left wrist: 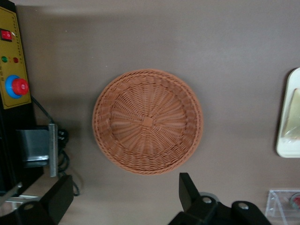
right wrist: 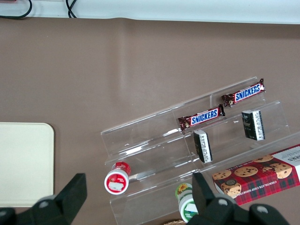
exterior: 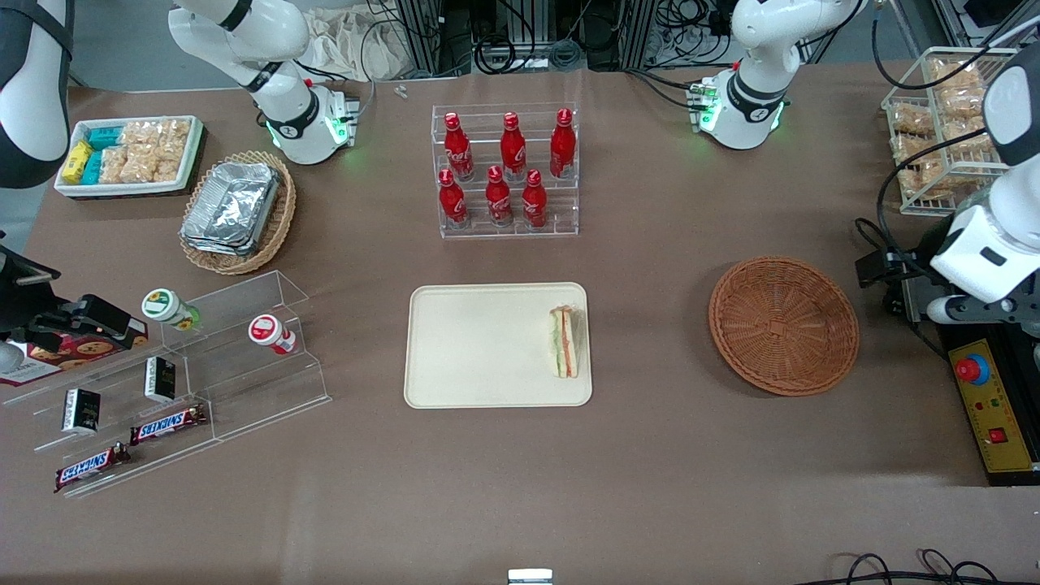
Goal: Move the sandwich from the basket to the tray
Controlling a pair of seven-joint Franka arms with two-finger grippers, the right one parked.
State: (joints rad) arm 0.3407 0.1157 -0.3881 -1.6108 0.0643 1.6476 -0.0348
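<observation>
Showing only a sliver of the tray (left wrist: pixel 287 145) in the left wrist view, with the sandwich (left wrist: pixel 293 115) on it being cut off by the frame edge and blurring into a pale patch

Lying in full sight in the front view, though: the sandwich resting inside the tray at its three o'clock edge, long side running along the rim, orange-red and green layers facing up

Sitting well apart from the tray, out at its three o'clock, the basket (exterior: pixel 784 325), with its whole woven rim showing

Hanging high over the table near the basket, farther from the front camera than its rim, the gripper (left wrist: pixel 124 199), looking straight down, holding nothing, its two black fingers (left wrist: pixel 187 190) standing wide apart

Showing in the front view among dark cables (exterior: pixel 881 244) around the basket's two o'clock, so telling gripper from clutter there being possible

Leaning in from the working arm's end of the table, the left arm (exterior: pixel 979 252), its white links running off the frame edge
</observation>
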